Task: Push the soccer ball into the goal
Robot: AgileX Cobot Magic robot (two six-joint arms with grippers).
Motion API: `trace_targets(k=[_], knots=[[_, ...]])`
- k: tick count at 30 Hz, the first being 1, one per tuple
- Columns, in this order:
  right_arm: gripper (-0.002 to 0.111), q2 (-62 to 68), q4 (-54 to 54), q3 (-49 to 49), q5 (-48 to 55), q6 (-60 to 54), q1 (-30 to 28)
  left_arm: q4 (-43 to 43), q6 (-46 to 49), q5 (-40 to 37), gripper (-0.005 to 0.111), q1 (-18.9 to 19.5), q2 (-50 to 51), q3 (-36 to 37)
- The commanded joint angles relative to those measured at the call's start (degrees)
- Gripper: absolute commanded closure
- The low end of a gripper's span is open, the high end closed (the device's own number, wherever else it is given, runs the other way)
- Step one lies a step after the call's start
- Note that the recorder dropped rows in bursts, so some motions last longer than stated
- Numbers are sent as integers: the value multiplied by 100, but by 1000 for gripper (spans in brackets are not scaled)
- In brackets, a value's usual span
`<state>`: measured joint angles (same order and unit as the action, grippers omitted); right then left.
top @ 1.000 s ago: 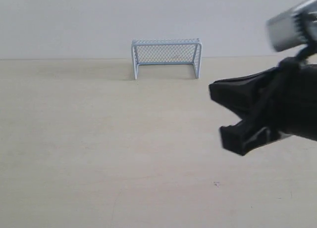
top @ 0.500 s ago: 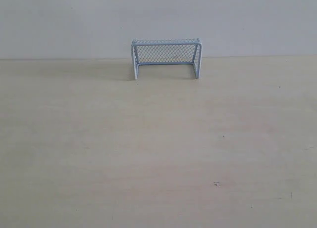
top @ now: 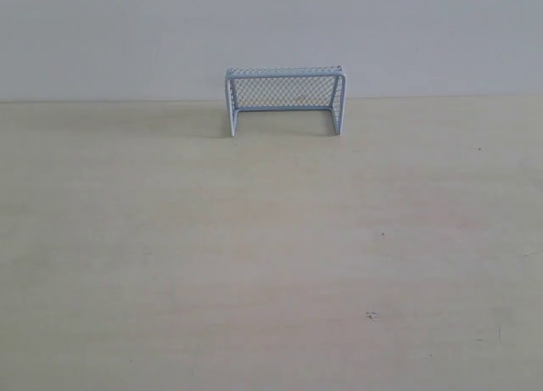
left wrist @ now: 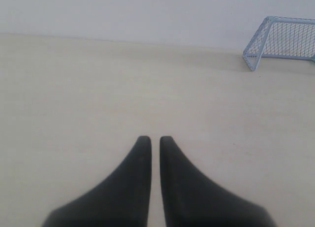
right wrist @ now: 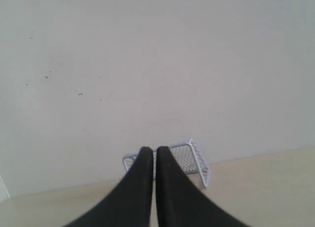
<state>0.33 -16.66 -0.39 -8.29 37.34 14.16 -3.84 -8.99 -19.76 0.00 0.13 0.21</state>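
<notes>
Standing on a matte beige tabletop (top: 254, 255), the fine-meshed, pale-framed goal (top: 284, 98) (left wrist: 283, 37) (right wrist: 184, 158) lies well ahead of the left gripper (left wrist: 154, 139) and right gripper (right wrist: 153, 150), both black, tapered, pressed together.

right gripper (right wrist: 152, 149) gone from exterior view, there a second ago

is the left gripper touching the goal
Apart. The left wrist view shows the left gripper with a wide stretch of bare table between its fingertips and the goal.
</notes>
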Motion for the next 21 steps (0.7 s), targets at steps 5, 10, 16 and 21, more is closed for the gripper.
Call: trace_targets(k=[5,10,16,21], knots=[[108,-33,2615,39,1436,-3922,-32,26,-48,28,100,11,-13,-21],[108,-33,2538,39,2140,-3938,-32,26,-48,28,100,11,-13,-21],[108,-33,2378,39,2649,-3923,-244,26,-48,28,100,11,-13,-21],[108,-33,2392,39,2717,-3565,-811,26,-48,28,100,11,-13,-21]])
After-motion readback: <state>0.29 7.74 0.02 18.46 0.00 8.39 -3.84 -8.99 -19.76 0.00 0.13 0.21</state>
